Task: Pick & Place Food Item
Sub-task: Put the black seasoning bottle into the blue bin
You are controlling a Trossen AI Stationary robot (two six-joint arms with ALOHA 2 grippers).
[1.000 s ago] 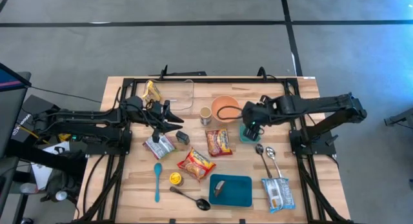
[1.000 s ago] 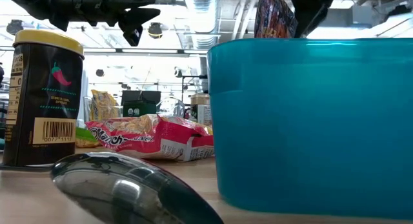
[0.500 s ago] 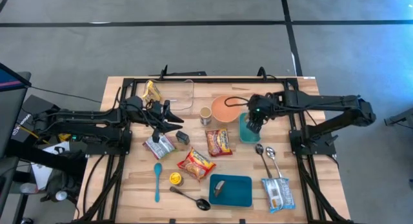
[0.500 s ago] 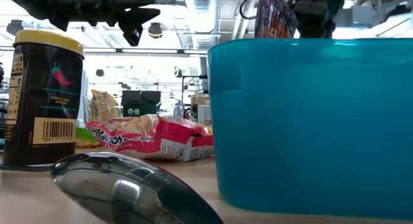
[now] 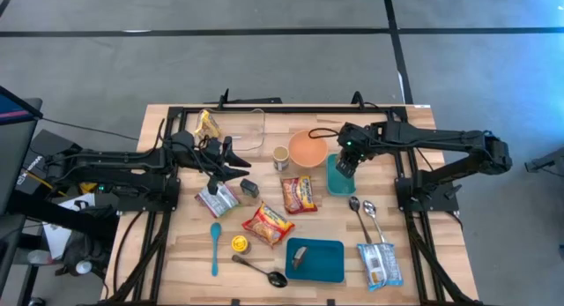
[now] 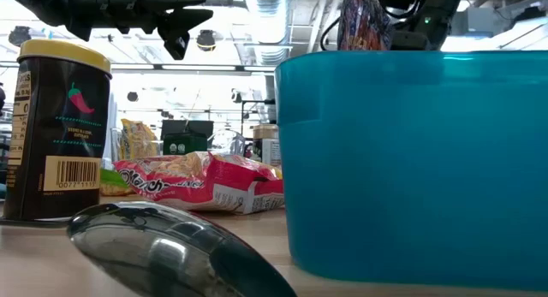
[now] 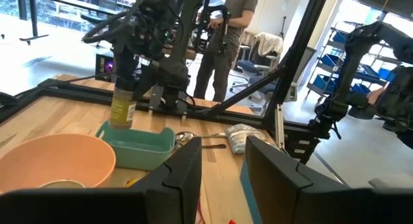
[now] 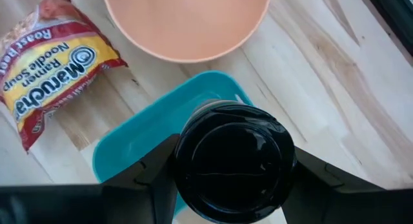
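The wooden counter (image 5: 414,125) is seen from above w/ a black frame around it & both arms reaching in from the sides. Near the front edge a teal tray (image 5: 315,260) is laid flat, w/ a small dark item in it; in the low view its wall fills the right half. An orange bowl (image 5: 307,148) is set near the counter's middle, & just beside it, on the right-arm side, a small teal dish (image 5: 332,179) is placed. The right tool (image 5: 347,158) is held over that dish, its fingers pinching a jar (image 8: 233,161) w/ a black lid; in the left wrist view the jar's yellowish body (image 7: 122,106) is seen upright, its base at or just above the dish rim – contact can't be told. A ramen packet (image 5: 298,194) is laid just beside the dish, & a second red packet (image 5: 267,224) nearer the front. A silver pouch (image 5: 218,199) is found under the left tool (image 5: 236,162), which hangs above the counter w/ fingers a little apart & nothing between them. Two metal spoons (image 5: 363,216) are laid side by side near a blue-white packet (image 5: 379,264). A blue spoon (image 5: 214,247), a yellow-lidded spice jar (image 5: 239,244) & a dark ladle (image 5: 261,271) are grouped at the front left. A person (image 7: 226,37) is seen standing in the room beyond.
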